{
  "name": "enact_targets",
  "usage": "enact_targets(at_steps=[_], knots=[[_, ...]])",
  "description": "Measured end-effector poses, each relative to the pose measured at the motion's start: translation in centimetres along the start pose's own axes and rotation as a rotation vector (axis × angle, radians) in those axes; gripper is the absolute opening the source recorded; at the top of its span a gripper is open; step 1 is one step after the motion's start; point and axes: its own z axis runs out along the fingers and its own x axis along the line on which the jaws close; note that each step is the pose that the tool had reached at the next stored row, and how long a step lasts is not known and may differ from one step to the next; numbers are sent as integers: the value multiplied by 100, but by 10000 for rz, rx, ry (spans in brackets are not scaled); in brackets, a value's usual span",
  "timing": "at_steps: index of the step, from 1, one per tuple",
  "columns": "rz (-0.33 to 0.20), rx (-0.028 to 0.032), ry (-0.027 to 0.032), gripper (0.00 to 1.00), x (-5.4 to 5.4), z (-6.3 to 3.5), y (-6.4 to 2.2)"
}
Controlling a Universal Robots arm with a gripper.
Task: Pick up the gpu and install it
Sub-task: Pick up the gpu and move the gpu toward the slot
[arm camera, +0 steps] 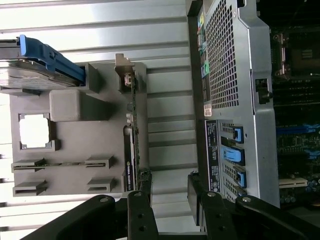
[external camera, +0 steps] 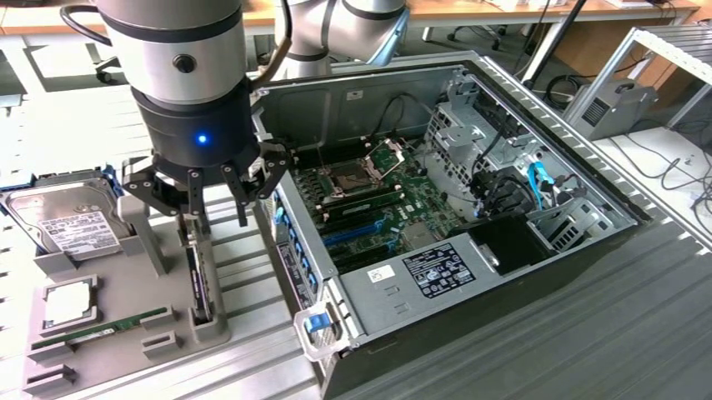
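Exterior view: the gripper (external camera: 223,218) hangs just above the gpu (external camera: 199,279). Its jaws are apart and hold nothing. The gpu stands on its edge in the tray (external camera: 117,300), beside the open case (external camera: 373,287). It is not picked up or put in yet.

— How many parts sit in the gray rack (external camera: 125,287)?
— One gpu (external camera: 200,279), one hard drive (external camera: 67,223), one processor chip (external camera: 69,305), one RAM stick (external camera: 100,330).
— And cases?
— One computer case (external camera: 384,287), on the exterior view's right.
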Motion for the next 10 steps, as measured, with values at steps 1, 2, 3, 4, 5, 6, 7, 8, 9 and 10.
enact_targets(at_steps=[1,2,3,4,5,6,7,8,9,10], knots=[[0,0,0,42,0,3,0],[0,0,0,42,0,5,0],[0,0,0,42,0,8,-1],[0,0,0,42,0,11,-1],[0,0,1,42,0,13,-1],[0,0,0,42,0,16,-1],[0,0,1,42,0,18,-1],[0,0,1,42,0,21,-1],[0,0,0,42,1,25,-1],[0,0,0,42,1,28,-1]])
